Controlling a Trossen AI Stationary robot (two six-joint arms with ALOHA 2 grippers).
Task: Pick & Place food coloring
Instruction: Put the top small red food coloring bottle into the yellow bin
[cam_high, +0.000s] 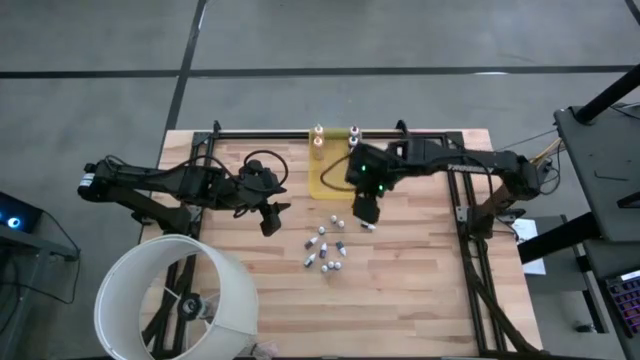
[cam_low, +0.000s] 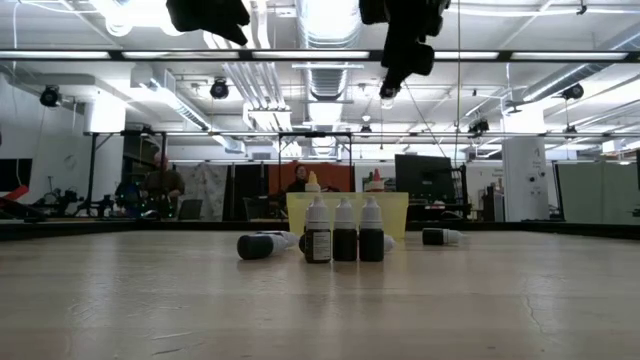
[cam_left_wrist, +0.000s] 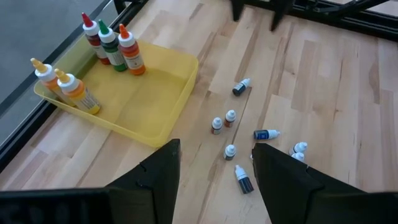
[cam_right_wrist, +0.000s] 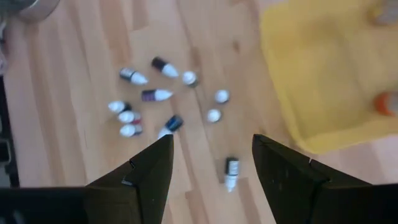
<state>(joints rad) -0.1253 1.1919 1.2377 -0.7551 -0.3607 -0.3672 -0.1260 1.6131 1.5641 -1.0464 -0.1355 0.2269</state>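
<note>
A: From the high view, where do things stand?

B: The small food coloring bottles lie scattered on the wooden tabletop, in a loose cluster just in front of the yellow tray. The right end effector hovers at the tray's near edge, above the cluster's far end. The left end effector sits off to the cluster's left, apart from it. A white lampshade-like cylinder stands at the tabletop's near left corner.

A: And from the low view?

B: 3 bottles stand upright side by side, white caps up, with the tray behind them. 1 bottle lies on its side to their left and another to their right. Both arms hang well above the tabletop, touching nothing. People show in the room far behind.

A: Left wrist view?

B: The left end effector's dark fingers stand apart with nothing between them. Past them are several little bottles, some upright, some toppled, just beside the tray. Inside the tray stand 5 taller squeeze bottles, 3 together in one corner and 2 yellow ones along an end wall.

A: Right wrist view?

B: The right end effector is about half open and empty, high over the tabletop. About 11 tiny bottles lie spread below it; 1 lies on its side between the fingertips' line of sight, nearest the tray.
</note>
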